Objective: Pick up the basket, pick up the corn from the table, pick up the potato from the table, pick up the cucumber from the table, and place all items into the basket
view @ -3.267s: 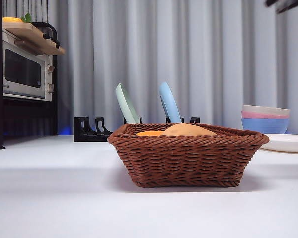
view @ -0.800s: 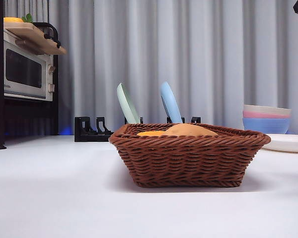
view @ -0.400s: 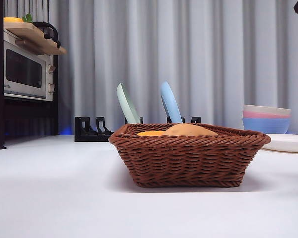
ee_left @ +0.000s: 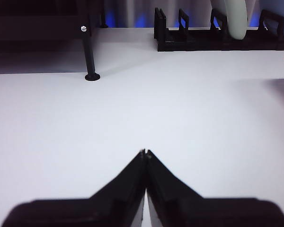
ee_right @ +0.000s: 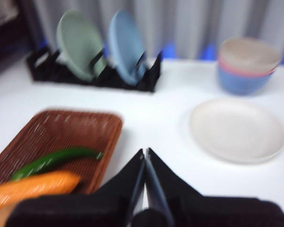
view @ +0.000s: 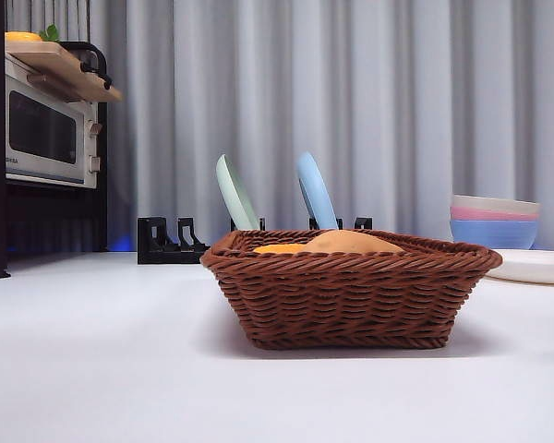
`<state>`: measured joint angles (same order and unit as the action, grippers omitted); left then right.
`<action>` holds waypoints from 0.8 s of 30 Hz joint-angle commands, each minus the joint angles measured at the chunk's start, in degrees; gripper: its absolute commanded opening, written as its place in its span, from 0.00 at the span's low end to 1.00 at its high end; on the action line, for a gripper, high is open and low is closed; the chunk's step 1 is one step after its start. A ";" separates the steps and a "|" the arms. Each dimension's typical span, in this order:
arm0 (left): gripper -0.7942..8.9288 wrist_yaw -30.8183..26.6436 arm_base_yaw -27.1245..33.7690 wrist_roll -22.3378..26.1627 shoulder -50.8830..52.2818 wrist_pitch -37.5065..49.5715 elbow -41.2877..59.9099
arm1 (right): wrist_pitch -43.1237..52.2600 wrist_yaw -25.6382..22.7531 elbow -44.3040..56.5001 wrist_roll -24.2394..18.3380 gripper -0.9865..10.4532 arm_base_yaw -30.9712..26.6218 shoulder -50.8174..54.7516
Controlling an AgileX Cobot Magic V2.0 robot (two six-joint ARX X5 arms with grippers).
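The brown wicker basket stands on the white table in the front view; it also shows in the right wrist view. Inside it lie the orange corn and the green cucumber; the corn and the tan potato peek over the rim in the front view. My right gripper is shut and empty, above the table beside the basket. My left gripper is shut and empty over bare table, away from the basket.
A black dish rack with a green plate and a blue plate stands behind the basket. Stacked bowls and a white plate sit at the right. A microwave on a shelf stands at the left.
The black arm tip at the top right corner of the front view has gone out of view. The basket and its contents have not moved.
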<state>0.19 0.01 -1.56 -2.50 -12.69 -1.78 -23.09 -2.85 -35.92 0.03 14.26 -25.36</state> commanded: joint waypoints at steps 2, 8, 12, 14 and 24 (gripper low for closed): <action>0.08 0.00 0.24 -0.35 0.13 -0.22 0.70 | 13.27 6.43 10.84 0.26 0.09 -4.26 6.78; 0.08 0.00 0.24 -0.35 0.13 -0.22 0.70 | 21.18 16.22 27.32 -0.22 0.09 -9.84 17.00; 0.08 0.00 0.24 -0.35 0.13 -0.22 0.70 | 20.72 16.04 33.79 -1.68 0.09 -10.21 21.51; 0.08 0.00 0.24 -0.35 0.13 -0.22 0.70 | 20.00 16.04 35.34 -1.64 0.09 -10.21 22.93; 0.08 0.00 0.24 -0.35 0.13 -0.24 0.70 | 13.46 16.02 35.58 0.22 0.09 -10.19 25.31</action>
<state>0.19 0.03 -1.56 -2.50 -12.71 -1.78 -8.75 13.04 -0.93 -0.95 4.10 -0.23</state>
